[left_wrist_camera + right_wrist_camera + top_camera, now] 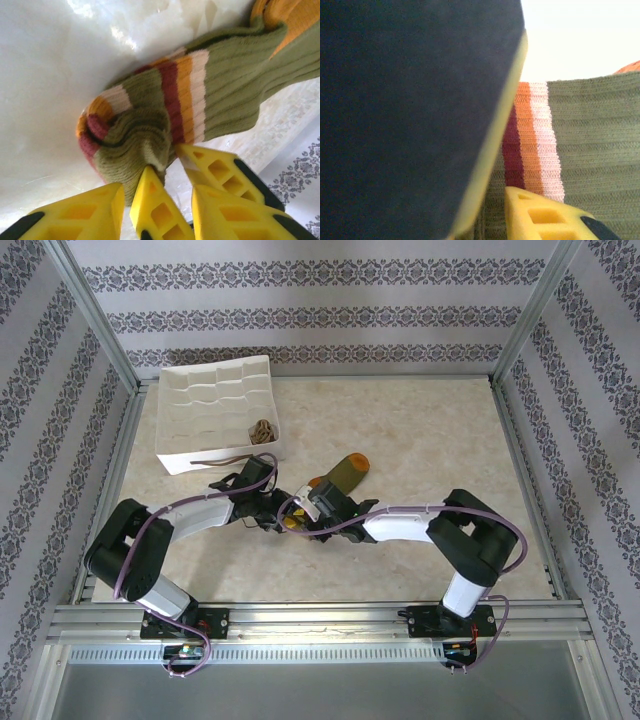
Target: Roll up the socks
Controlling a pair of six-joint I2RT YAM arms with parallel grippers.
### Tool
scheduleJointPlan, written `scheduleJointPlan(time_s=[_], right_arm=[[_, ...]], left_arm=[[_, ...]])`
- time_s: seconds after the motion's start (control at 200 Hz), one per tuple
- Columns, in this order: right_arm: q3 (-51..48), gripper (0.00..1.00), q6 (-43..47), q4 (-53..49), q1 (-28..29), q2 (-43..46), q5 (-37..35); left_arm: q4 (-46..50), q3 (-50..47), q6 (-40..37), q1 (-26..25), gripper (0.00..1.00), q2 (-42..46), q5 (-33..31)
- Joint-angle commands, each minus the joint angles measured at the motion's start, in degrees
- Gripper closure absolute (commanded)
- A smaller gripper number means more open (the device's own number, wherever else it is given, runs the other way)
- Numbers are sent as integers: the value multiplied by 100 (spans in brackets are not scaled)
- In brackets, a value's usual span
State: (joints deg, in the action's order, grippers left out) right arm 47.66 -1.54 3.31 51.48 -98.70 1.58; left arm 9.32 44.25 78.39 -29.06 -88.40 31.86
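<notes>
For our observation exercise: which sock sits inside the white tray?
The tan-and-brown patterned sock, in a tray corner compartment; the olive sock lies on the table.

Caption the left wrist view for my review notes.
Striped cuff of the olive sock curled over on the pale tabletop, yellow fingertips pressing into the fold.

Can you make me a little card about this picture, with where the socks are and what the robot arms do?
Green sock: lying on the table, orange toe at its far end
Striped cuff: curled into a small roll
Brown patterned sock: bundled in the near right corner of the white tray
Left gripper and right gripper: meeting at the cuff
Jaws: cannot tell if pinching
</notes>
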Motion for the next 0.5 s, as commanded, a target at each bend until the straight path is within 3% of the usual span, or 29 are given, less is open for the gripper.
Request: scheduleJointPlan(time_s=[0.0,0.135,0.495], right_arm=[[32,71,-18,-448,-29,-233,59],[-53,71,-50,-455,-51,-256,156],[-81,69,-201,-489,-242,-308,562]], left_arm=[[402,129,-201,156,57,465,-133],[610,-177,-366,423,59,708,-164],[-656,-247,-606,506,63,-37,309]])
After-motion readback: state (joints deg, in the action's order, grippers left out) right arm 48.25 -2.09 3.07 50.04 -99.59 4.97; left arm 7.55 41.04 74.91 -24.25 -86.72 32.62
